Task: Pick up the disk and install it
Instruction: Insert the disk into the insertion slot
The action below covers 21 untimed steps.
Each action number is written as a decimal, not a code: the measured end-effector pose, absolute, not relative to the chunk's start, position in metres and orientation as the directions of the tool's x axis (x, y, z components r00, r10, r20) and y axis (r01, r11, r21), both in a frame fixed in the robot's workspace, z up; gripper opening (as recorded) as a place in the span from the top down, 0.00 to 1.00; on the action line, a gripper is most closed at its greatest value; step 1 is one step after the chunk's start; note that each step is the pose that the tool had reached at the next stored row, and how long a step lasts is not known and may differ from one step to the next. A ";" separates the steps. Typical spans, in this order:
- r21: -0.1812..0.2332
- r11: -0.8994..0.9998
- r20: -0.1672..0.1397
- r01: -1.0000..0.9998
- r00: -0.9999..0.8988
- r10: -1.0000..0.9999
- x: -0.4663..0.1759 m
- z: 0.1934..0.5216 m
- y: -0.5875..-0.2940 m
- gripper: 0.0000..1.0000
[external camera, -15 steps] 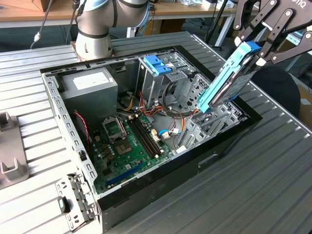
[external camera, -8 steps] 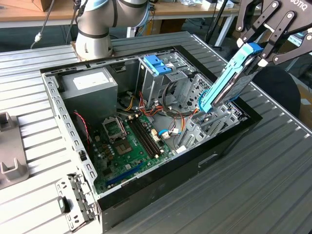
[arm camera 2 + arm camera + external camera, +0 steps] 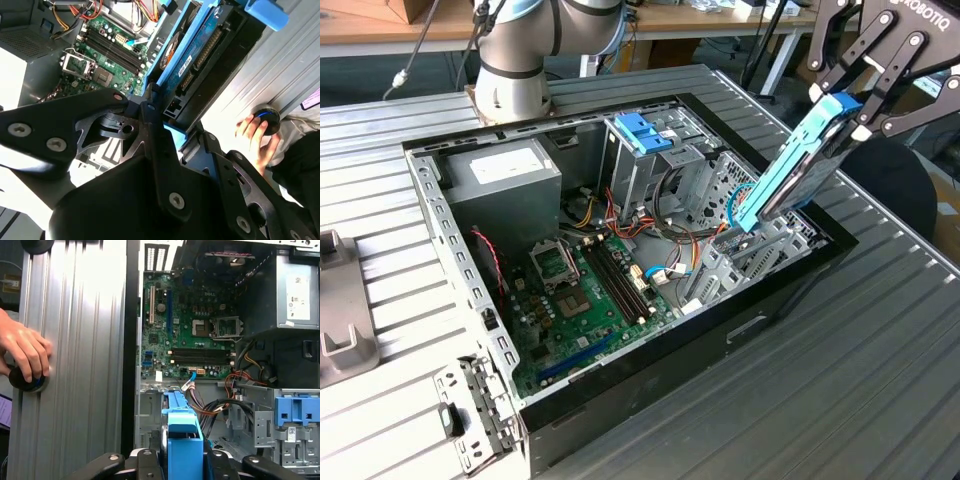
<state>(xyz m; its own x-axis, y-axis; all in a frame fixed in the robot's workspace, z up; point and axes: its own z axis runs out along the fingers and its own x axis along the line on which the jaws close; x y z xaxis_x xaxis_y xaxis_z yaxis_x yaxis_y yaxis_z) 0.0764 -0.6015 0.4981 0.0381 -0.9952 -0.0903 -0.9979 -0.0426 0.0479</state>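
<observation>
Gripper (image 3: 838, 112) linkages sit closest to the lens in both wrist views, black bars with screw heads. Your fingers are closed on the upper end of the disk (image 3: 790, 170), clamping its light blue carrier from both sides. Disk hangs tilted, lower end down at the metal drive cage (image 3: 760, 250) at the exterior view's right end of the open computer case (image 3: 775, 300). I cannot tell whether that end has entered the bay. By my reading, pick-up is done and seating is left: the disk is not lying flat in the cage. Motherboard (image 3: 200, 330) and power supply (image 3: 295, 295) lie exposed; blue latch (image 3: 642, 132) tops the neighbouring cage. A person's hand (image 3: 25, 347) rests on a black knob (image 3: 26, 382) on the ribbed surface (image 3: 880, 380). Writing: white stickers on the power supply and the disk's board side, lettering on the gripper arm; none copied here.
</observation>
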 end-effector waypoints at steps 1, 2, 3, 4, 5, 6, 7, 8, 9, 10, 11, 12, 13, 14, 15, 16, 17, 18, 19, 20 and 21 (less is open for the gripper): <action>0.048 -0.043 -0.090 -0.998 0.038 -0.995 0.077 0.497 -0.601 0.63; 0.048 -0.043 -0.090 -0.998 0.038 -0.995 0.078 0.497 -0.601 0.63; 0.048 -0.043 -0.090 -0.998 0.038 -0.995 0.079 0.495 -0.602 0.63; 0.048 -0.043 -0.090 -0.998 0.038 -0.995 0.080 0.495 -0.601 0.63; 0.048 -0.043 -0.090 -0.998 0.038 -0.995 0.080 0.494 -0.601 0.63; 0.048 -0.043 -0.090 -0.998 0.038 -0.995 0.081 0.494 -0.601 0.63; 0.048 -0.043 -0.090 -0.998 0.038 -0.995 0.082 0.493 -0.601 0.63; 0.048 -0.043 -0.090 -0.998 0.038 -0.995 0.082 0.492 -0.601 0.63; 0.048 -0.043 -0.090 -0.998 0.038 -0.995 0.083 0.492 -0.601 0.63; 0.048 -0.043 -0.090 -0.998 0.038 -0.995 0.083 0.491 -0.601 0.63; 0.048 -0.043 -0.090 -0.998 0.038 -0.995 0.084 0.491 -0.601 0.63; 0.048 -0.043 -0.090 -0.998 0.038 -0.995 0.085 0.490 -0.601 0.63; 0.048 -0.043 -0.090 -0.998 0.038 -0.995 0.085 0.490 -0.601 0.63; 0.048 -0.043 -0.090 -0.998 0.038 -0.995 0.086 0.489 -0.601 0.63; 0.048 -0.043 -0.090 -0.998 0.038 -0.995 0.086 0.488 -0.602 0.63; 0.048 -0.043 -0.090 -0.998 0.038 -0.995 0.087 0.487 -0.601 0.63; 0.048 -0.043 -0.090 -0.998 0.038 -0.995 0.088 0.487 -0.601 0.63; 0.048 -0.043 -0.090 -0.998 0.038 -0.995 0.089 0.486 -0.602 0.63; 0.048 -0.043 -0.090 -0.998 0.038 -0.995 0.090 0.485 -0.601 0.63; 0.048 -0.043 -0.090 -0.998 0.038 -0.995 0.090 0.485 -0.602 0.63; 0.048 -0.043 -0.090 -0.998 0.038 -0.995 0.091 0.484 -0.601 0.63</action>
